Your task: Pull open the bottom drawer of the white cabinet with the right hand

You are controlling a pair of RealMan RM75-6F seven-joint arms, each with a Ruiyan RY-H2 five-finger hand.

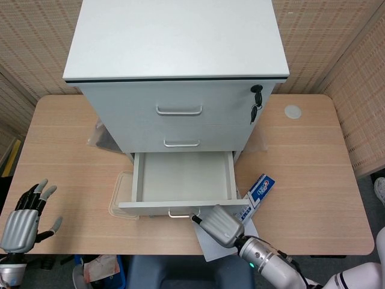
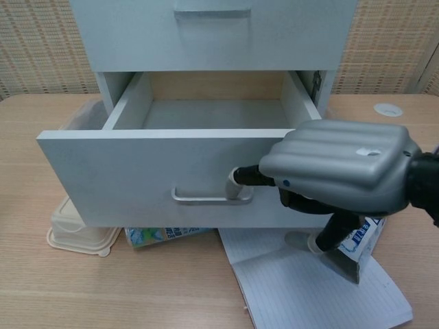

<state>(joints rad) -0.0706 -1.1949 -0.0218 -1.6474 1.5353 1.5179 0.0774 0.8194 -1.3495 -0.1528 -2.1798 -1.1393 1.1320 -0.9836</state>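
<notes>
white cabinet at back of bench, bottom drawer pulled well out; right hand palm-down, fingers hooked on drawer handle; left hand off at bench edge, fingers spread, holding nothing; paper, toothpaste box, can just under drawer front

Light wood-grain worktop with rounded corners, evenly lit from above. Beige woven-textured wall panels enclose it at the far side and at the right. Dark floor shows past the near right edge.
</notes>
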